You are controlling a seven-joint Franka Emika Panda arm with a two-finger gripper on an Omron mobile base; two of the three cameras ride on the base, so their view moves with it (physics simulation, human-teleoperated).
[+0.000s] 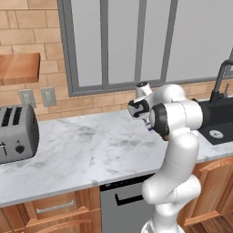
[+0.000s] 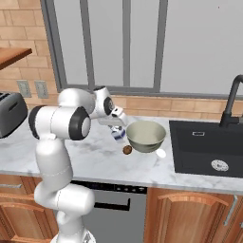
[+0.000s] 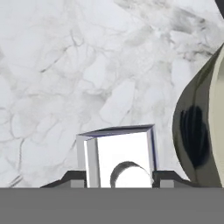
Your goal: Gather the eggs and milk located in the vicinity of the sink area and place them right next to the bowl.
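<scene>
Milk (image 2: 117,134) stands on the counter (image 2: 85,156) just left of the bowl (image 2: 145,136) in the right base view, 2 eggs (image 2: 127,150) at the bowl's front; the gripper (image 2: 118,124) sits on the carton. Hand view shows the carton (image 3: 120,159) upright, long axis vertical, between 2 fingers pressed to its sides. Release it straight, without tipping.

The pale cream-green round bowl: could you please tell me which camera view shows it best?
The right base view: the pale cream-green round bowl appears whole there, on the white marble counter left of the black sink. The hand view catches just its curved wall; in the left base view the arm covers it.
</scene>
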